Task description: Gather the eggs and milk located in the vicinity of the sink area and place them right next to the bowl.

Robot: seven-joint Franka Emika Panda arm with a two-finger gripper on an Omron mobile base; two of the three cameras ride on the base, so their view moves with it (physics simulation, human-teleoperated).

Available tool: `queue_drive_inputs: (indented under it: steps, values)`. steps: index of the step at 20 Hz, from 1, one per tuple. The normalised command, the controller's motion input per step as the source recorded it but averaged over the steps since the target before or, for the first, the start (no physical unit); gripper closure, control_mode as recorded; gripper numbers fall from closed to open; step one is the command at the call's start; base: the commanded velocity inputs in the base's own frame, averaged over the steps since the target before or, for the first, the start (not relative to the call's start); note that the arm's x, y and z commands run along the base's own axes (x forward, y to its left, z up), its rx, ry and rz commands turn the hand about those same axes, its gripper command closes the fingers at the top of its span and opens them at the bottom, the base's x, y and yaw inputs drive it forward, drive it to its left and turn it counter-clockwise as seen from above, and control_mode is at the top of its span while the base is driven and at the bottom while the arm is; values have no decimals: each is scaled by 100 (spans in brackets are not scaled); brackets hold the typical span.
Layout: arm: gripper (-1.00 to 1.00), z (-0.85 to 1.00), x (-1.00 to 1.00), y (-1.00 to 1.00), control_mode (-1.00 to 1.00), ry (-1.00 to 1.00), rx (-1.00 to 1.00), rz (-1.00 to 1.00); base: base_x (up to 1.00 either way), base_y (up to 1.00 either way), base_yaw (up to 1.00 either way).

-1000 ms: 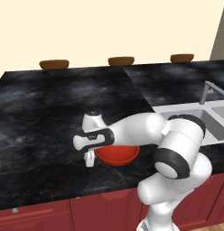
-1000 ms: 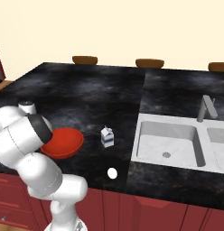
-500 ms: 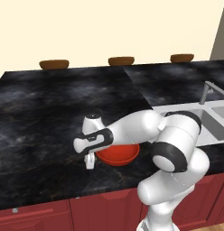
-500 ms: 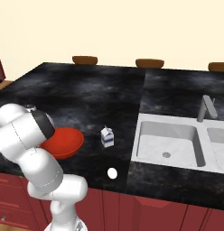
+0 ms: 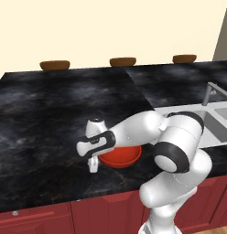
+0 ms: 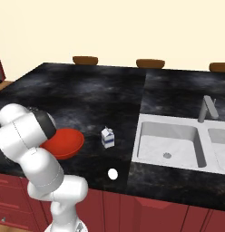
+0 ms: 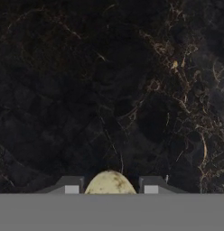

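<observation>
A speckled beige egg [image 7: 110, 182] sits between my gripper [image 7: 111, 188] fingertips [image 7: 71, 187], which are shut on it over the black counter. In the left base view the gripper [image 5: 93, 165] hangs low over the counter, just left of the red bowl [image 5: 120, 156]. The bowl [image 6: 64, 142] is partly hidden behind my arm in the right base view. The milk [image 6: 107, 137] stands upright between the bowl and the sink [image 6: 168, 140]. A white egg [image 6: 113, 173] lies near the counter's front edge, below the milk.
A grey bent faucet [image 6: 206, 108] rises behind the basin. Three brown wooden bowl-like shapes [image 5: 122, 61] line the counter's far edge. Black marble counter [image 5: 51, 114] stretches wide to the left of the bowl. The front edge lies close below the gripper.
The hand has edged slightly down and right beside the bowl with the egg still in it. The arm's elbow has swung a little. Milk and white egg have not moved.
</observation>
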Motion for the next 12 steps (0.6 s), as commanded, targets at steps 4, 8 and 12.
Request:
queue_drive_inputs:
  steps: [4,8,12]
  values:
    - [100,-15,7,-6,-100,-1,0,0,0,0,0]
    - [100,-21,10,-2,-100,0,0,0,0,0,0]
    - [100,-12,11,-1,-100,0,0,0,0,0,0]
